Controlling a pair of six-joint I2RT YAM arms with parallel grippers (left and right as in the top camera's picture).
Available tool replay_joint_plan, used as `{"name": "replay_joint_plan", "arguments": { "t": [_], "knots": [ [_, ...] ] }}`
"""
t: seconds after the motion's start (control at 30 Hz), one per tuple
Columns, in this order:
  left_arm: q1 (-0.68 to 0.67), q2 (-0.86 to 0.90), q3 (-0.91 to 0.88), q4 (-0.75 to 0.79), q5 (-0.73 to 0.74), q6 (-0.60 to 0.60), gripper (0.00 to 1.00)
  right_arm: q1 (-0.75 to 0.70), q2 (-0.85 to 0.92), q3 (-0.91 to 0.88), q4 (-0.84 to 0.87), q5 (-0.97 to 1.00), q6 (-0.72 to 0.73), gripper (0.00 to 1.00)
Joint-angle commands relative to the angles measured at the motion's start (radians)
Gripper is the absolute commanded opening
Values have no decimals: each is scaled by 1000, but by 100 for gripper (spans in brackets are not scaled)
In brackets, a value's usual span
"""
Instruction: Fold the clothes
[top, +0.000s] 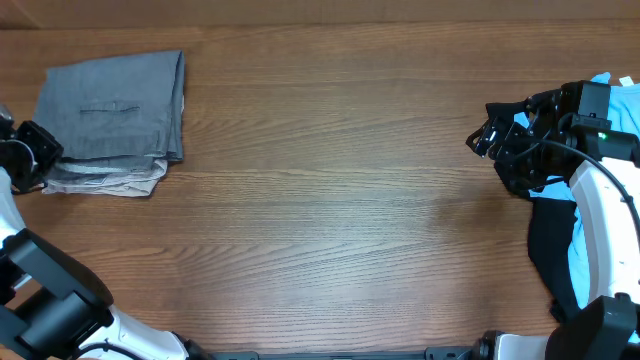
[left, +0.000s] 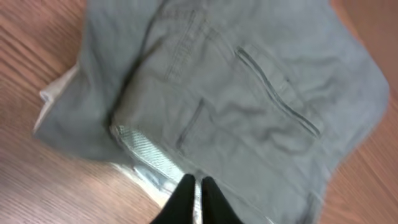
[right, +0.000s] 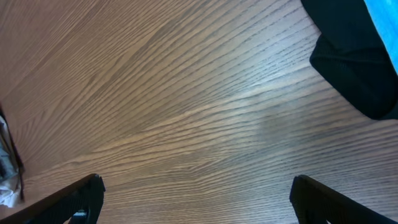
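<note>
The grey shorts lie folded flat at the table's far left, slit back pocket up, on top of a beige garment whose edge sticks out below. My left gripper is at the pile's left edge. In the left wrist view its fingers are shut, tips over the edge of the grey shorts, with pale fabric underneath. My right gripper is wide open and empty over bare wood. A black garment and a light-blue T-shirt lie heaped at the right edge.
The wooden table is bare between the two piles. The black garment and a bit of the blue T-shirt show at the top right of the right wrist view. The right arm's white link lies over the heap.
</note>
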Motion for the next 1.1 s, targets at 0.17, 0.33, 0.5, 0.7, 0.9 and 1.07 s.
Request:
{"name": "replay_joint_plan", "arguments": {
  "t": [0.17, 0.33, 0.5, 0.7, 0.9, 1.07],
  "knots": [
    [3, 14, -140, 154, -150, -120, 13, 1, -2, 6, 6, 2, 0, 100],
    [3, 15, -192, 224, -163, -119, 17, 1, -2, 6, 6, 3, 0, 100],
    [2, 13, -187, 192, -95, -124, 4, 1, -2, 6, 6, 3, 0, 100],
    [2, 11, -167, 89, 212, -130, 4, 1, -2, 6, 6, 3, 0, 100],
    [-60, 11, -166, -30, 422, -97, 4, 1, -2, 6, 6, 3, 0, 100],
    [-190, 11, -167, -94, 372, -66, 4, 1, -2, 6, 6, 3, 0, 100]
  ]
}}
